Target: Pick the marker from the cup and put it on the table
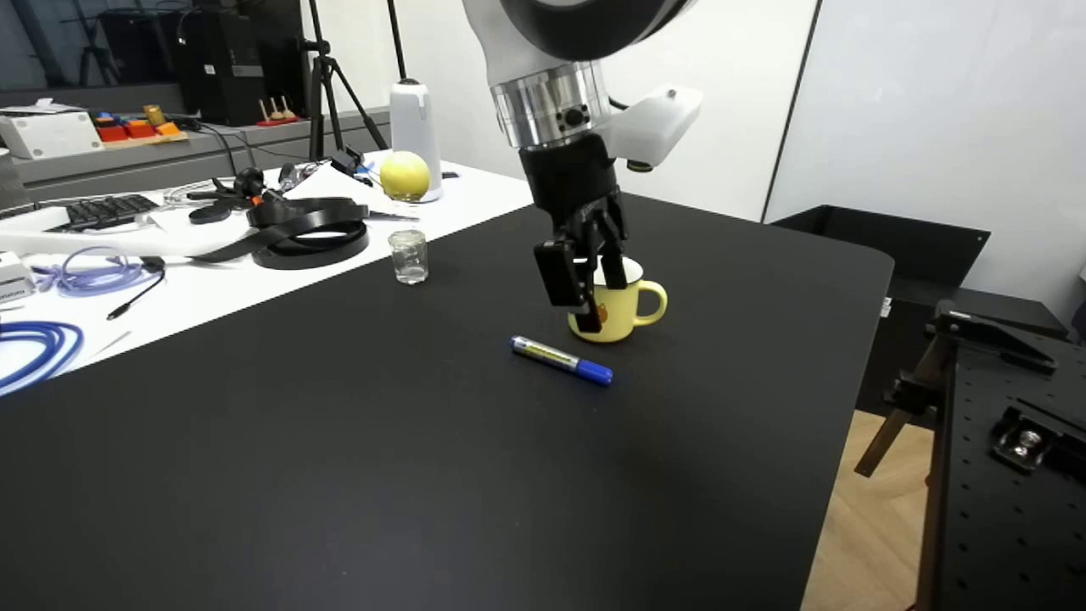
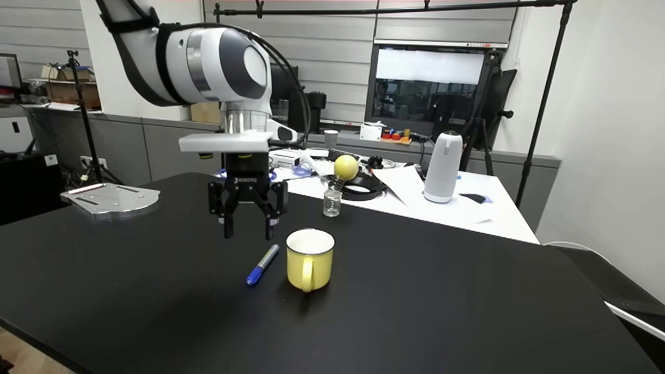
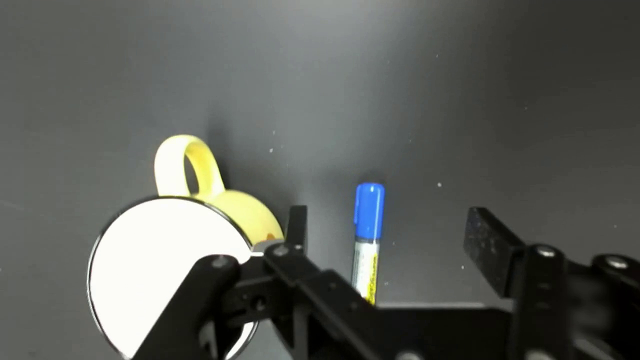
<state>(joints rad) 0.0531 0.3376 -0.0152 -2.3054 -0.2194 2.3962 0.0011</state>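
Robotiq gripper point(image 2: 249, 232): its two fingers stand wide apart, above the black table point(image 2: 441, 301).
Yellow mug point(image 2: 296, 267): it stands upright on this table; inside it is white.
Blue-capped marker point(image 2: 263, 265): it lies on the same table, outside the mug and just beside it; in the wrist view it shows between the fingers.
Clear glass point(image 2: 332, 204): it stands near the white table point(image 2: 504, 213).
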